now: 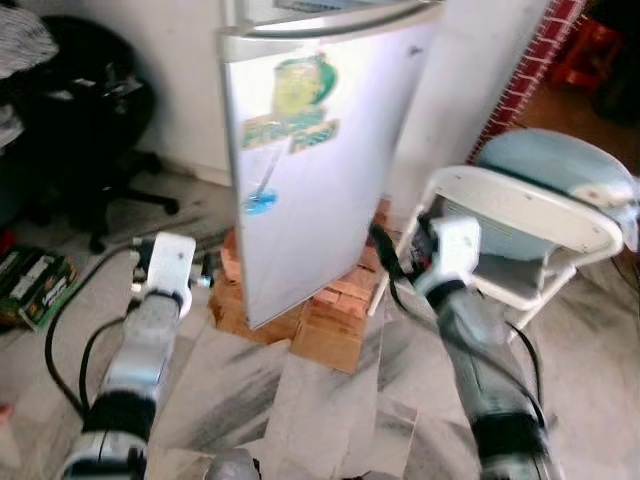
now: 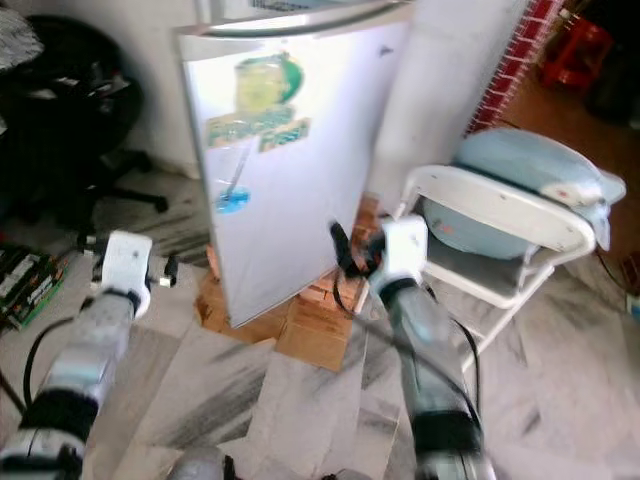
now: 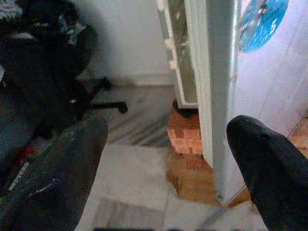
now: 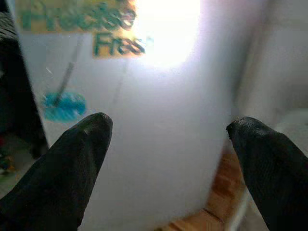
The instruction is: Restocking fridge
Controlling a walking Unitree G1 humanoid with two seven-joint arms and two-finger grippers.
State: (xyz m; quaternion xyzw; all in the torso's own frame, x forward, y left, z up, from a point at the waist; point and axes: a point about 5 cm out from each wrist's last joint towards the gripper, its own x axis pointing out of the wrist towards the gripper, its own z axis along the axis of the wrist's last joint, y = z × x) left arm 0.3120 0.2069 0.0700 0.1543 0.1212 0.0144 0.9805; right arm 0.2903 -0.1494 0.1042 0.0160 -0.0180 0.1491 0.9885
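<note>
Brick stack [image 1: 330, 310] under fridge door [image 1: 320, 170]

White fridge door [image 1: 320, 190], green-yellow logo sticker [image 1: 295, 100], blue round sticker [image 1: 260, 203]. Orange-red bricks [image 1: 335, 300] beneath. Grey-veined marble floor [image 1: 330, 410]. Black office chair [image 1: 85, 110] upper left. White chair [image 1: 520, 215], pale blue, possibly a cushion [image 1: 560, 165].

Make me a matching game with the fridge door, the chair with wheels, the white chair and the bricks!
Things:
1. fridge door
2. office chair
3. white chair
4. bricks

Descriptions:
A. black, on the robot's left
B. under the fridge
C. carries a blue cushion
D. bears a green sticker

Pairs: 1-D, 2-A, 3-C, 4-B
</note>
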